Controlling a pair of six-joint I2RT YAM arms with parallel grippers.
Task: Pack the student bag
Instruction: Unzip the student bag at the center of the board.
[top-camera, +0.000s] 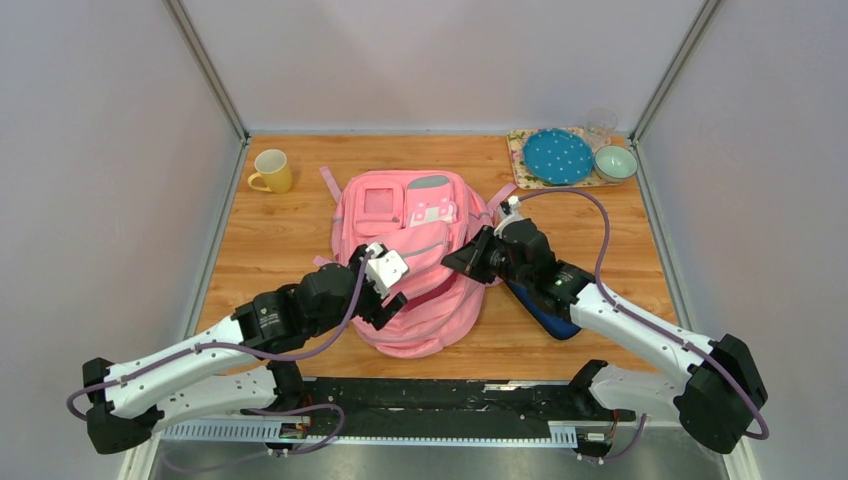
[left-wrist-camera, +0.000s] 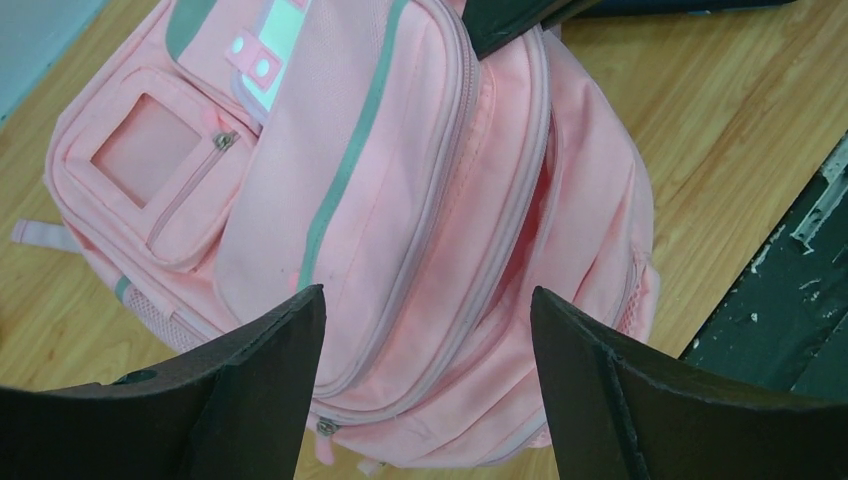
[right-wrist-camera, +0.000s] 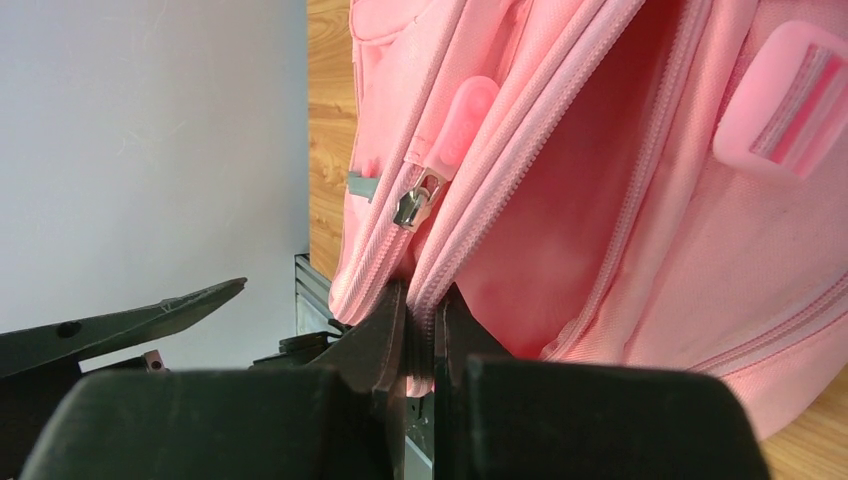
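Note:
The pink student bag (top-camera: 420, 225) lies flat mid-table, front pockets up. Its main zip gapes along the right side, showing the pink inside (right-wrist-camera: 580, 200). My right gripper (top-camera: 472, 262) is shut on the zip edge of that opening (right-wrist-camera: 422, 310) and lifts the fabric; a silver slider with a pink pull (right-wrist-camera: 432, 170) hangs just above the jaws. My left gripper (top-camera: 388, 288) hovers open over the bag's near end, its dark fingers (left-wrist-camera: 270, 370) wide apart above the zip seams (left-wrist-camera: 440, 260), with nothing between them.
A navy-blue pouch (top-camera: 545, 312) lies under my right forearm, beside the bag. A yellow mug (top-camera: 272, 170) stands at the back left. At the back right, a tray (top-camera: 522, 150) holds a blue dotted plate (top-camera: 558, 157), a bowl (top-camera: 615, 162) and a glass (top-camera: 601, 122).

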